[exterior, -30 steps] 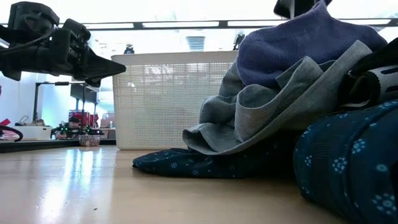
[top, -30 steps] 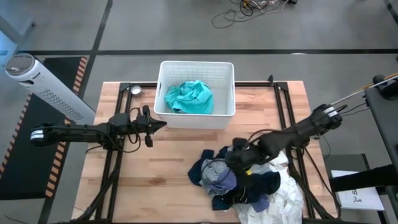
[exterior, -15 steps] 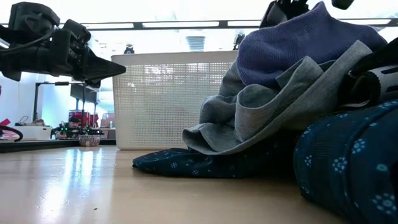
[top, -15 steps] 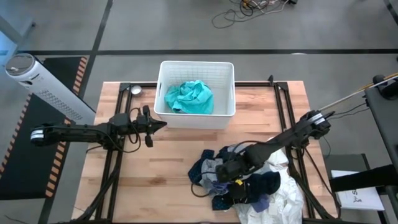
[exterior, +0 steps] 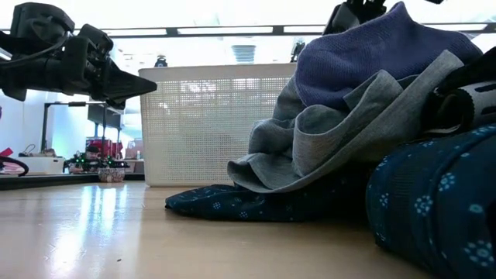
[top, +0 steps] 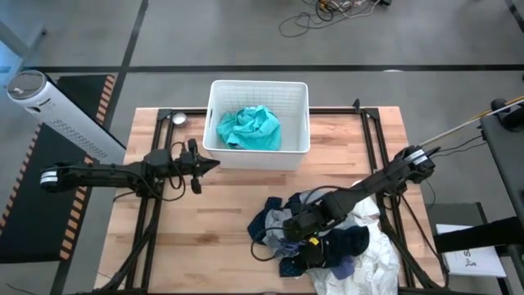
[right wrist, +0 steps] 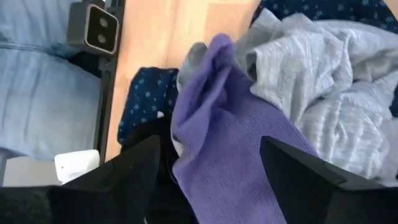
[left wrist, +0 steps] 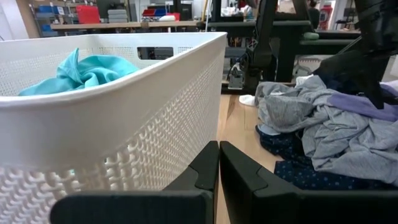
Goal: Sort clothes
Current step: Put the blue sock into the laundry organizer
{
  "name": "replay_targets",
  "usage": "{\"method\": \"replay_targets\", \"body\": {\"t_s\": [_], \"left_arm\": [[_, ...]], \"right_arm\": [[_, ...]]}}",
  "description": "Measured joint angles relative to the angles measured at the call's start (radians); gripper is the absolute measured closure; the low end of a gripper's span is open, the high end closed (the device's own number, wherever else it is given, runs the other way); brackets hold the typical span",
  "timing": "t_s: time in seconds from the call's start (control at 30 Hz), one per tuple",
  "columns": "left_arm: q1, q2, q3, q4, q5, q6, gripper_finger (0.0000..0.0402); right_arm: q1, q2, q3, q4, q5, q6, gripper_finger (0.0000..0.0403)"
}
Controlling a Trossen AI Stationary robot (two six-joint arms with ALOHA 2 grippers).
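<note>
On the wooden surface (top: 221,213) I had sorted little, I judged: only the teal garment (top: 248,127) lay in the white basket (top: 214,115) at the far edge, while the pile of clothes (top: 327,242), from the large white pieces (top: 368,262) down to the grey garment (exterior: 341,132) and purple garment (right wrist: 227,149), sat heaped near the front right edge. My right gripper (right wrist: 211,180) hung over that pile with its jaws spread either side of the purple garment, not yet pinching it, and my left gripper (left wrist: 217,168) waited just beside the basket's left wall with jaws pressed together, leaving bare wood between pile and basket for the carry
</note>
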Motion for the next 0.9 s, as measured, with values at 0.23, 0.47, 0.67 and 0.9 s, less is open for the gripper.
{"method": "replay_targets", "body": {"t_s": [0.23, 0.47, 0.67, 0.9], "left_arm": [[0.000, 0.000, 0.000, 0.000, 0.000, 0.000, 0.0400], [0.000, 0.000, 0.000, 0.000, 0.000, 0.000, 0.0400], [0.000, 0.000, 0.000, 0.000, 0.000, 0.000, 0.0400], [0.000, 0.000, 0.000, 0.000, 0.000, 0.000, 0.0400]], "right_arm": [[-0.008, 0.000, -0.027, 0.046, -0.041, -0.001, 0.0212], [-0.011, 0.000, -0.029, 0.055, -0.041, -0.035, 0.0329], [-0.013, -0.005, -0.029, 0.056, -0.041, -0.060, 0.0394], [-0.028, -0.055, -0.022, 0.049, -0.034, -0.061, 0.0400]]}}
